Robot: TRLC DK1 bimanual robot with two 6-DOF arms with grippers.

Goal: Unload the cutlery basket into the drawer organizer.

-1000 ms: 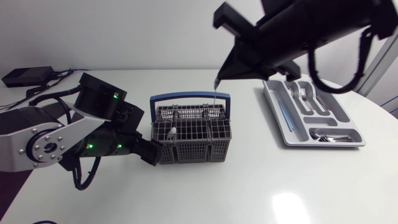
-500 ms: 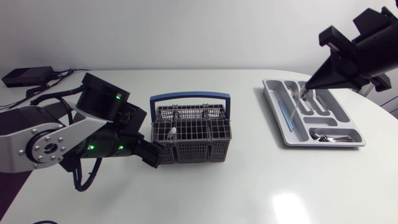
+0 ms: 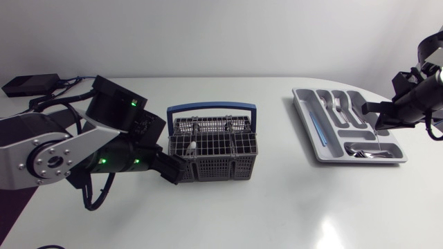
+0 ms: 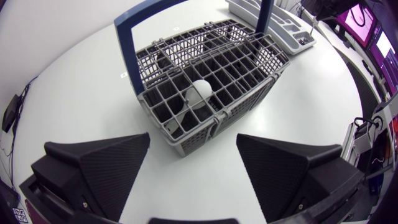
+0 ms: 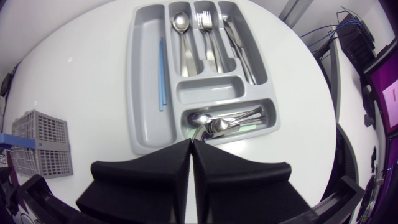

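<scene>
"Over at three o'clock from the cutlery basket (image 3: 221,166), see the drawer organizer (image 5: 144,118)? The right gripper (image 5: 191,144) hangs above its wide compartment, right by the heap of spoons (image 5: 227,122)."

"Holding anything?"

"Fingers pressed flat together, and I can make out something thin between them. I'd call that the drop-off end of a carry."

"And the other arm?"

"The left gripper (image 3: 174,168) sits low at eight o'clock of the basket. Its fingers are spread wide, with the basket's corner just ahead of the gap. Whether it touches the basket, I can't tell. It isn't gripping it, anyway."

"Is the basket done?"

"Not quite. A pale rounded piece (image 4: 200,93) stands in a cell near the end facing the left gripper. The other cells look bare, though the mesh hides a lot."

"So what's next?"

"Once the right gripper is empty, I'd guess one of them goes in for that piece. The right arm would have to travel across toward nine o'clock, open up and come down from above, keeping clear of the blue handle (image 3: 211,106) arching over the basket. The cell is narrow, so the fingers need lining up with it before they close. Then over to three o'clock, into whichever compartment suits it."
</scene>
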